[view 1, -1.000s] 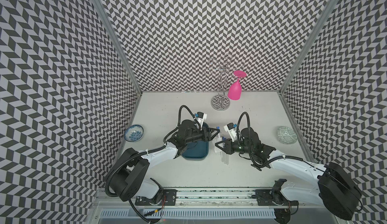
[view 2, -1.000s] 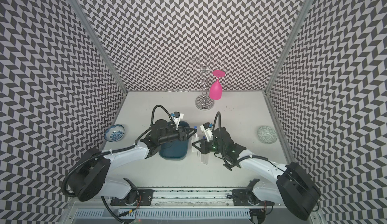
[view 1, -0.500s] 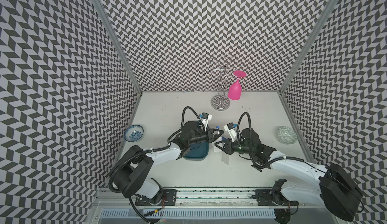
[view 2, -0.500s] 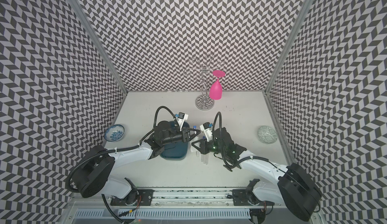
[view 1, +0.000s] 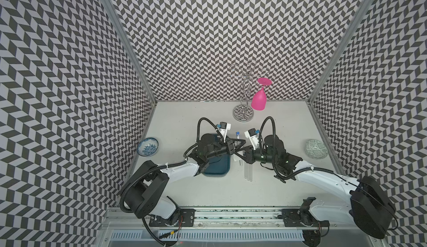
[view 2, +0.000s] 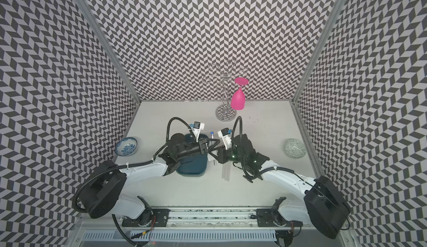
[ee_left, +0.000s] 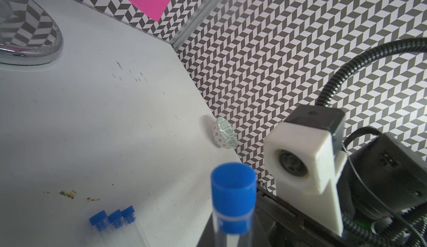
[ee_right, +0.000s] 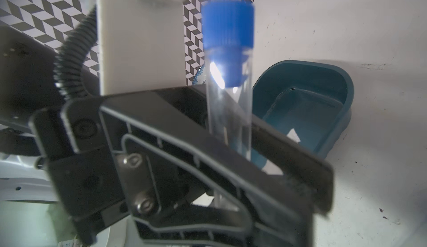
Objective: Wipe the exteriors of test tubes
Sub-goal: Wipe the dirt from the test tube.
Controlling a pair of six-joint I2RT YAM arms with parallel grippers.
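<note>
One clear test tube [ee_right: 227, 72] with a blue cap [view 1: 237, 133] stands upright between the two arms, just right of the teal tray [view 1: 219, 167]. My left gripper [view 1: 238, 145] is closing on its middle; in the right wrist view its black fingers [ee_right: 184, 123] flank the glass. In the left wrist view the held tube's cap [ee_left: 233, 185] rises close to the lens. My right gripper [view 1: 242, 157] is shut on the tube's lower part. Three more test tubes [view 1: 248, 172] lie side by side on the table below the grippers.
A chrome wire rack [view 1: 243, 114] with a pink glass [view 1: 258, 99] hanging from it stands at the back. A blue-patterned bowl [view 1: 147, 147] sits at the left wall and a green-patterned bowl [view 1: 316, 148] at the right. The tray holds a little water [ee_right: 300, 109].
My left arm has shifted a little at the upright tube, and its jaws have almost closed on it. The right arm has risen a little and shifted slightly.
</note>
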